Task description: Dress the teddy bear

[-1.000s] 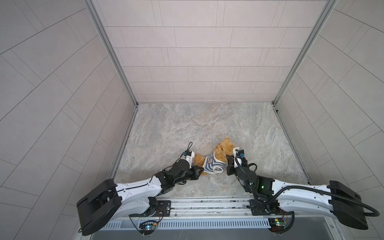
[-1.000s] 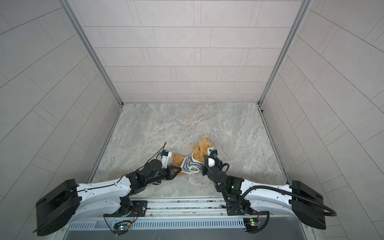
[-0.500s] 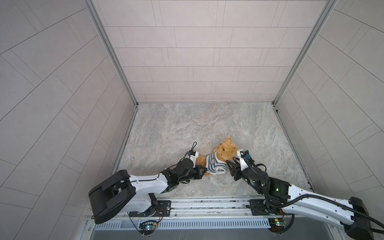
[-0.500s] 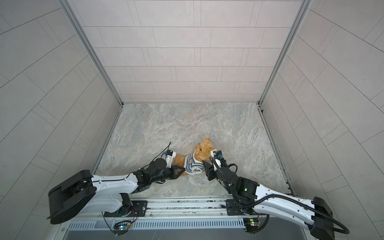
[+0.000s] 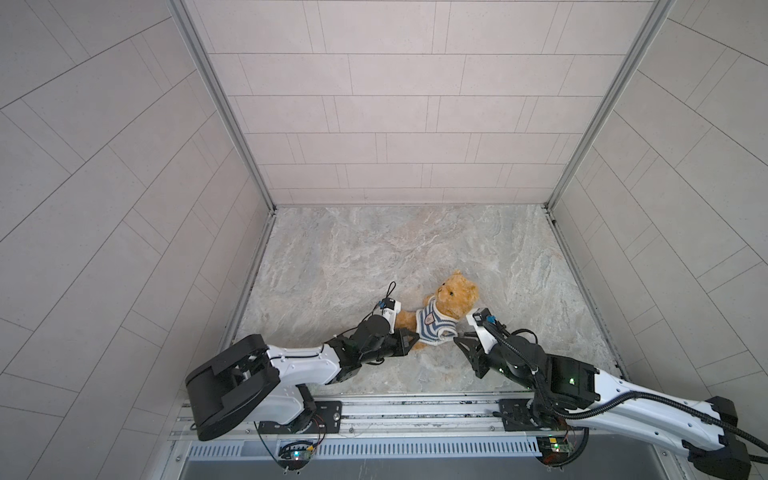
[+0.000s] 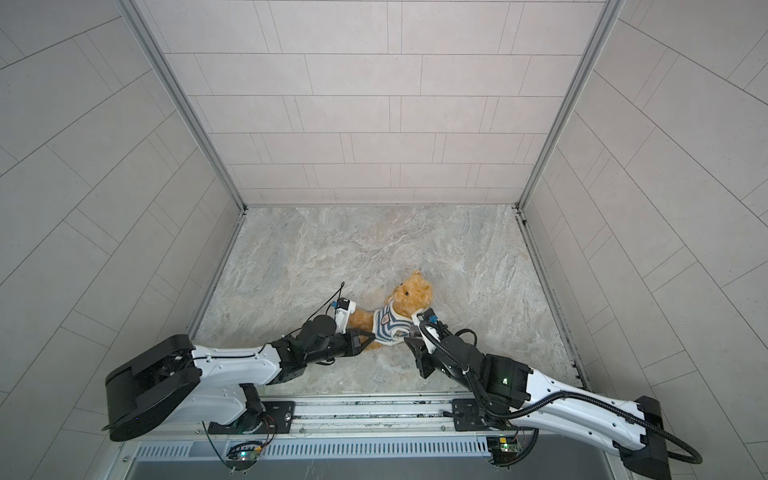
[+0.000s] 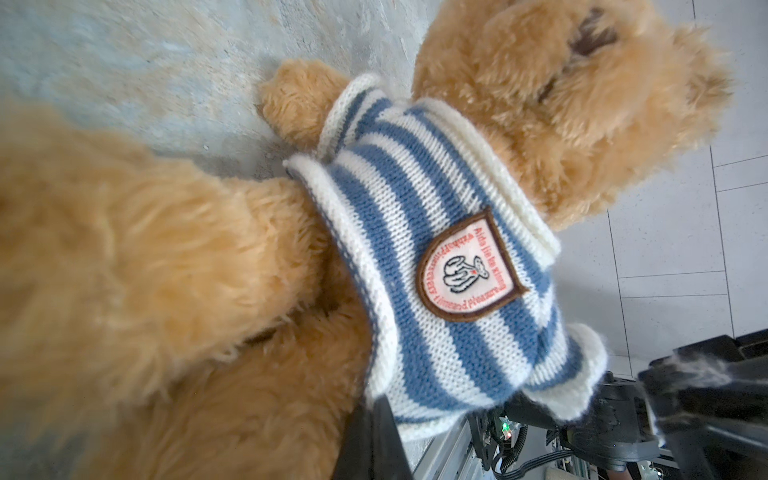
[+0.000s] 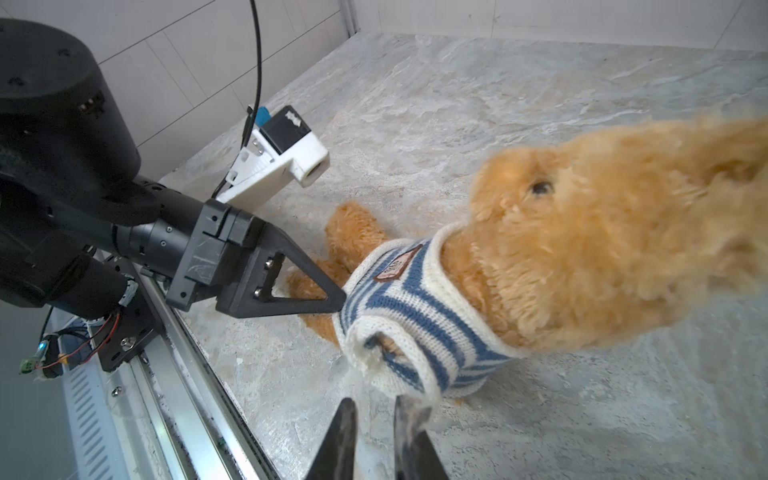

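On the marbled counter, near its front edge, the left claw is closed on the hem of the striped shirt. The right claw stands nearly together at the sleeve cuff; whether it pinches cannot be told. Just behind lies the teddy bear, shirt on its chest. A slow outward pull on the cuff seems best. The arm inside is hidden.
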### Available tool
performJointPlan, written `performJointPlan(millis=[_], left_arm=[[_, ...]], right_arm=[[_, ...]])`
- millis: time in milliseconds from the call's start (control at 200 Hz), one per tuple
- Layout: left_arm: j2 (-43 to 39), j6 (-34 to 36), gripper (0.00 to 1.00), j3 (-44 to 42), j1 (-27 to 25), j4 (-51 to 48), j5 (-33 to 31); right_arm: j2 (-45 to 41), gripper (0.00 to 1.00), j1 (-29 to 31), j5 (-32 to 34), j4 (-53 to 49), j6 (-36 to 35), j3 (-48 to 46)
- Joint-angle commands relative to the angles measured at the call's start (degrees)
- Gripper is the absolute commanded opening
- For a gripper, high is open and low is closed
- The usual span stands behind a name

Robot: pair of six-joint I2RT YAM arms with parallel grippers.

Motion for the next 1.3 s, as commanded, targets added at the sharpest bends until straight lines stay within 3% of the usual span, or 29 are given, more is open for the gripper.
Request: performJointPlan(millis=[0,481,1141,1292], left_arm=[[0.6,-0.3,0.0,1.1,-0.3,0.8,0.2],[-0.5,-0.1,0.0,0.8,-0.4,0.0,0.0],[-0.3,-0.2,0.0,0.6,-1.2,0.5,-0.5],[-0.4,-0.1,0.0,0.6,-1.3,0.6,-0.5]], right_arm=[[3.1,0.03,0.5,0.0,0.4,-0.8,1.4],[11.7,0.0,0.6,6.4,5.4,-2.8,3.0],[21.0,0.0,-0.5,10.0,6.9,-4.7,5.9],[22.4,0.14,-1.0,10.2,8.0,-4.7,6.3]])
